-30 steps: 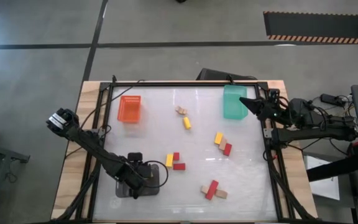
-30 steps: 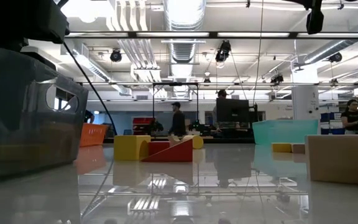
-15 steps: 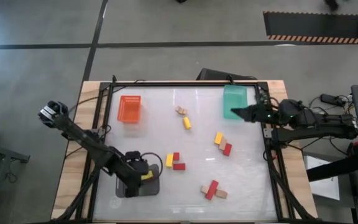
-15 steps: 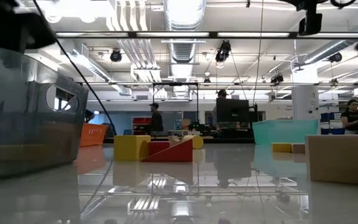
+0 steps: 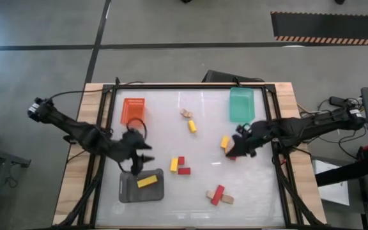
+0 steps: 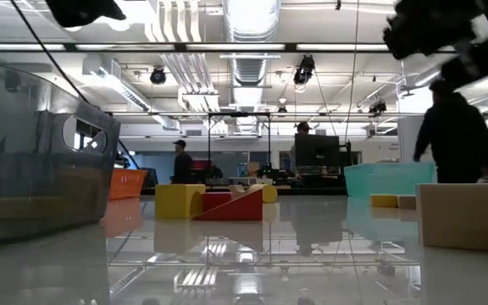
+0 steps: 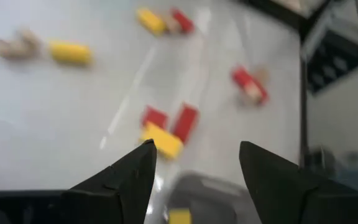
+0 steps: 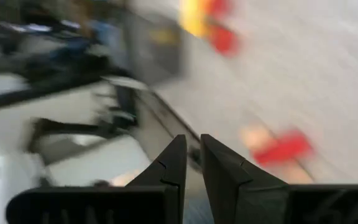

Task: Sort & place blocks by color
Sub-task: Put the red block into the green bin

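High view: a yellow block [image 5: 147, 182] is seen in the grey tray [image 5: 125, 191], just below the left gripper [image 5: 139, 151], fingers apart; the right gripper [image 5: 235, 148], nearly closed, is over the blocks [image 5: 225, 142].

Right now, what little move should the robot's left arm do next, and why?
Probably keep drawing back from the grey tray, toward the orange tray. The left gripper is open and empty above the table, and a yellow block already lies in the grey plastic tray.
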Tool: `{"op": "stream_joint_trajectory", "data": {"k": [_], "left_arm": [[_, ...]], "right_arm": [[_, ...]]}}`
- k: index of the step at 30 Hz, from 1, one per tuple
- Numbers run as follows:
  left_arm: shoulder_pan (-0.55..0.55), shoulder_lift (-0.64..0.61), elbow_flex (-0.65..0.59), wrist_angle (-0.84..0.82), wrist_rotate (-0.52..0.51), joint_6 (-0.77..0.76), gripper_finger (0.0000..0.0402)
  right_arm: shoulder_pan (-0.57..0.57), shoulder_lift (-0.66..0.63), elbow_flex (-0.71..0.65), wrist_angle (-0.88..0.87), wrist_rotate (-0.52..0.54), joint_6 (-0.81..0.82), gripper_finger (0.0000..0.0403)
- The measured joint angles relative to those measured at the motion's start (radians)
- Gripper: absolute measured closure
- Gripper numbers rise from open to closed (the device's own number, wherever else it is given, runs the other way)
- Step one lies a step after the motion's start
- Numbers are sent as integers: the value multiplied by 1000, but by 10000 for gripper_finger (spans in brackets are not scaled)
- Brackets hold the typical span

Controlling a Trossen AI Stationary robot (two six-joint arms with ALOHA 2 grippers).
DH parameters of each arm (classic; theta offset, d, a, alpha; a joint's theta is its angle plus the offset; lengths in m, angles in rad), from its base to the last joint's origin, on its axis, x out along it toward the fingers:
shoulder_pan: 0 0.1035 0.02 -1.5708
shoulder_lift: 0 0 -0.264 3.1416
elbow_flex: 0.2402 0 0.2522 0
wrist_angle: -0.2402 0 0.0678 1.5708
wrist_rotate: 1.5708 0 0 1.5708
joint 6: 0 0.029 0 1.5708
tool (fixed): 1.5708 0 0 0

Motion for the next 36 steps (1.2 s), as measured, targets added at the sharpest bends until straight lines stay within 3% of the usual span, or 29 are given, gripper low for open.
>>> {"op": "stream_joint_trajectory", "data": {"k": [12, 18, 24, 32, 36], "left_arm": [[139, -140, -3, 80, -166, 137, 187], [163, -157, -9, 79, -174, 152, 187], [163, -155, -14, 79, -174, 152, 187], [167, -134, -14, 79, -200, 160, 187], [170, -132, -14, 80, -208, 152, 187]], "right_arm": [[41, -2, 0, -306, 9, 152, 365], [40, 12, -1, -341, 136, 154, 365], [36, 48, 0, -349, 192, 154, 365], [-73, 210, 109, -416, 231, -64, 365], [-98, 312, 236, -595, 222, -172, 365]]}}
